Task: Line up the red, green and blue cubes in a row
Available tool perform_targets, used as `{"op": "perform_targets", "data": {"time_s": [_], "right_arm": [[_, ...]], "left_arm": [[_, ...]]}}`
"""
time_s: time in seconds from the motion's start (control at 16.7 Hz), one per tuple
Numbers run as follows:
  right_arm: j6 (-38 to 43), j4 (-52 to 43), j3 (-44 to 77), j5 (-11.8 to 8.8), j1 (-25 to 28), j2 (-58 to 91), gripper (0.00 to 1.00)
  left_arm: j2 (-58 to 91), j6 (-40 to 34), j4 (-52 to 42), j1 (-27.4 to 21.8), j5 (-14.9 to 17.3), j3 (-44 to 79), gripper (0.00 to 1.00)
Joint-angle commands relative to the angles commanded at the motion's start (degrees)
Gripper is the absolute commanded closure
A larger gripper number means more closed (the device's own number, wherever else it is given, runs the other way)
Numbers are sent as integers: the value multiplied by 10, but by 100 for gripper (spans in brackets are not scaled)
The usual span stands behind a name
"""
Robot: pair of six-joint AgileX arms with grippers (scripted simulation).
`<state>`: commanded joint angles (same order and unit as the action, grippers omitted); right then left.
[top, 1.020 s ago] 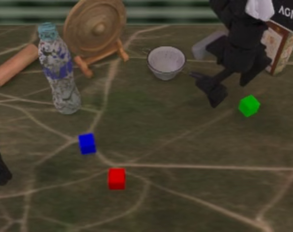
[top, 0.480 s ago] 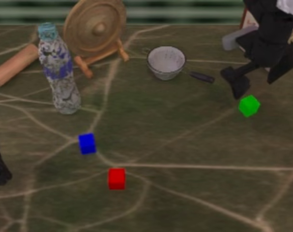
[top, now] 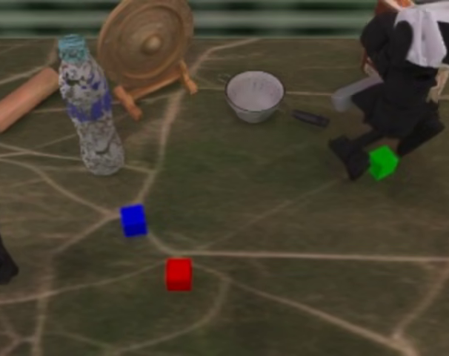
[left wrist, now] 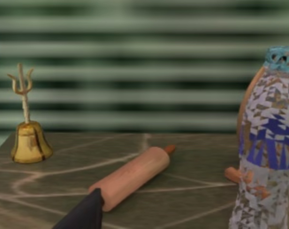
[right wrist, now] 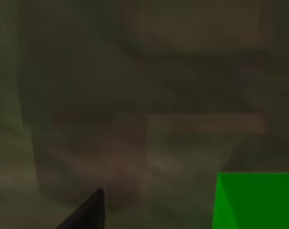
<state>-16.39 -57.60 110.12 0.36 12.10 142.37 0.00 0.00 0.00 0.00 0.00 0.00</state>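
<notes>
Plastic water bottle (top: 90, 111) with teal cap and blue-patterned label, upright at table's left. Wooden rolling pin (top: 21, 99) lying near far left edge, beyond bottle. Round wooden wheel on stand (top: 147, 44) behind bottle, tilted back. White bowl (top: 254, 95) near far middle; dark handle (top: 310, 118) lying just to its right. Small brass bell (left wrist: 30, 138) with forked handle standing upright, seen from left wrist view. Dark green tabletop (top: 284, 297) veined with pale lines.
</notes>
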Motion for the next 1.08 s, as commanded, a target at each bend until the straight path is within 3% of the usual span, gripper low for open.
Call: {"op": "perform_targets", "data": {"time_s": [0.36, 1.08], "right_arm": [[0, 20, -15, 0, 0, 7, 0], [0, 20, -15, 0, 0, 7, 90]], "left_arm": [[0, 0, 0, 0, 0, 0, 0], [0, 0, 0, 0, 0, 0, 0]]}}
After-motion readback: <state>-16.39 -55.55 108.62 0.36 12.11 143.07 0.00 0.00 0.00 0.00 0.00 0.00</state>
